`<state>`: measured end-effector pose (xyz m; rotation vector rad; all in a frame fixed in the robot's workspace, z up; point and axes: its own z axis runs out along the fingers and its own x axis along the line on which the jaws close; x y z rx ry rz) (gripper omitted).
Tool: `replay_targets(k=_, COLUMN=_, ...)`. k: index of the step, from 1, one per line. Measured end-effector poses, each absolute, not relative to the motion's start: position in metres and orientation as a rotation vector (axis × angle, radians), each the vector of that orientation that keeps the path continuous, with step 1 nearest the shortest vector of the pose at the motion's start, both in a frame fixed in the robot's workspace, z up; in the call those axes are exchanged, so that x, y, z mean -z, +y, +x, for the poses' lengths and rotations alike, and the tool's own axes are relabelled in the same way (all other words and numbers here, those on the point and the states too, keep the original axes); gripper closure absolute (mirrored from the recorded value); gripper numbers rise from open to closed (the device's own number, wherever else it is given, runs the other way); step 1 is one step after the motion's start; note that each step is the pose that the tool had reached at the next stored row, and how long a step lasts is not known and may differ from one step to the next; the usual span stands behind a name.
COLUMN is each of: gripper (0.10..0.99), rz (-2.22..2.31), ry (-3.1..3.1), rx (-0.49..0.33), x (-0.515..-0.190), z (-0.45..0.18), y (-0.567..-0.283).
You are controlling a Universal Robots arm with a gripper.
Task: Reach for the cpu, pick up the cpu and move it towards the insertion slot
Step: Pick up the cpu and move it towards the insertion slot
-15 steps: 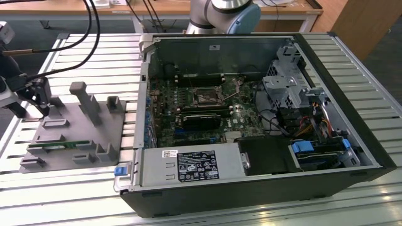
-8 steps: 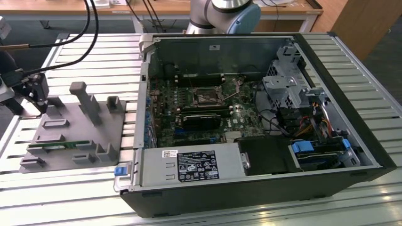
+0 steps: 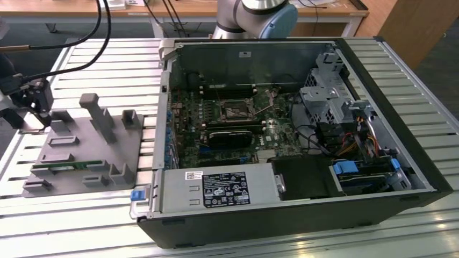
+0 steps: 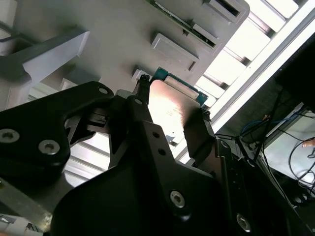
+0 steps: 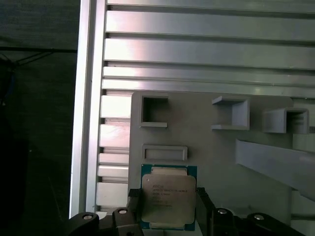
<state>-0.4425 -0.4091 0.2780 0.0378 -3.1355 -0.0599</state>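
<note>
Landmark: grey moulded fixture plate (image 3: pixel 79 151), lying on a slatted aluminium table (image 3: pixel 93 70) beside an open black computer case (image 3: pixel 401 180).

Cpu (image 5: pixel 167 196): flat square chip with a silvery metal top and green rim. It sits near the plate's edge away from the case, just beside a shallow rectangular recess (image 5: pixel 165 153). Whether it rests on the plate or is raised off it cannot be told.

Gripper (image 5: pixel 168 203): black two-fingered claw over that same edge of the plate. Its fingers (image 4: pixel 197 130) are closed against two opposite sides of the cpu.

Insertion slot (image 3: pixel 235 110): square black-framed socket with a dark centre, inside the case, well apart from the plate.

Memory stick (image 3: pixel 61 166): narrow and green, lying on the plate.
</note>
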Motion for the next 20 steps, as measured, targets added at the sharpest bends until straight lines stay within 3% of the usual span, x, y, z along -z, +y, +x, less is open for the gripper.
replay_targets(k=11, gripper=0.553, rz=0.038, ry=-3.136, rx=0.060, x=-0.288, z=-0.443, y=-0.409)
replay_targets(k=20, gripper=0.553, rz=0.038, ry=-3.136, rx=0.058, x=-0.314, z=-0.443, y=-0.409)
